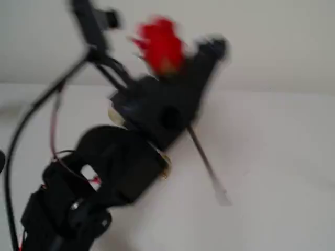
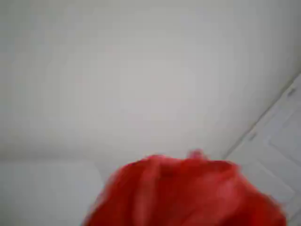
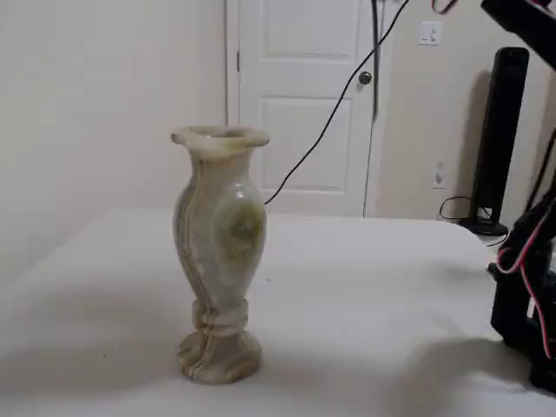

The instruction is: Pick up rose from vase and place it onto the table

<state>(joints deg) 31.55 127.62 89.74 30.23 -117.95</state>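
White table (image 3: 347,287) spreads wide below me; the marble vase (image 3: 217,252) stands on it, empty. My gripper (image 1: 180,65) is clamped on the rose (image 1: 159,44) up in the air, stem slanting down-right toward the table (blurred).

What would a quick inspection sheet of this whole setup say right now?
Surface: white table, bare and smooth.
Job's things: vase upright and empty; rose lifted clear, stem slanting down.
Clutter: nothing seen.
End effector: blurred, seems closed on the rose just below its bloom.
Cables: black cable looping off the arm; another across the door.
Surroundings: white door, black tower by the wall.
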